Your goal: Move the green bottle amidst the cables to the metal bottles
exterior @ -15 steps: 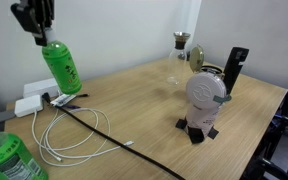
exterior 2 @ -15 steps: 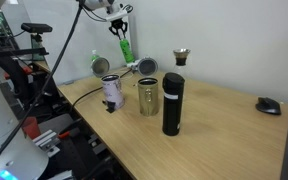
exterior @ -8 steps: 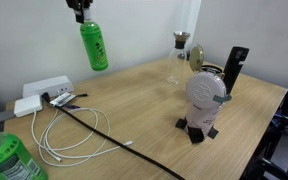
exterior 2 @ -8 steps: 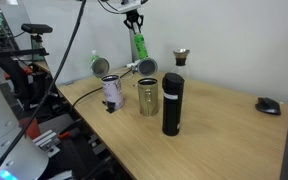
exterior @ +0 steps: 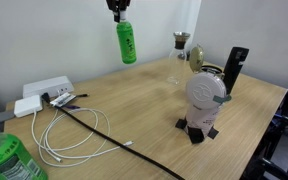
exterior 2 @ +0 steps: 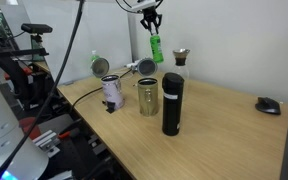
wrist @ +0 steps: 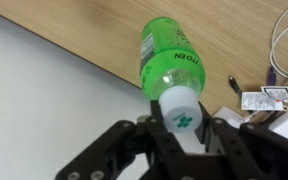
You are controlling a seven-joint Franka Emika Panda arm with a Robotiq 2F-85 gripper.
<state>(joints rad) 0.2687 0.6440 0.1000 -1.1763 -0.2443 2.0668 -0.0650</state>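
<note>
My gripper (exterior: 118,8) is shut on the cap end of the green bottle (exterior: 127,42) and holds it high in the air, hanging neck up. In an exterior view the green bottle (exterior 2: 155,48) hangs under my gripper (exterior 2: 149,20), behind the metal bottles (exterior 2: 147,96). The wrist view shows the green bottle (wrist: 169,55) with its white cap between my fingers (wrist: 181,115). The cables, a looped white cord (exterior: 56,135) and a straight black cord (exterior: 114,135), lie on the table at the left. The metal bottles (exterior: 197,60) stand behind a pale pink mug (exterior: 206,98).
A white power strip (exterior: 41,93) lies at the table's left edge. A bigger green bottle (exterior: 6,158) stands at the lower left corner. A small glass with a dark top (exterior 2: 181,57) stands at the back. A dark mouse (exterior 2: 269,105) lies far right.
My gripper has carried the green bottle through the air, away from above the power strip and cables, across the table towards the side with the metal bottles.
</note>
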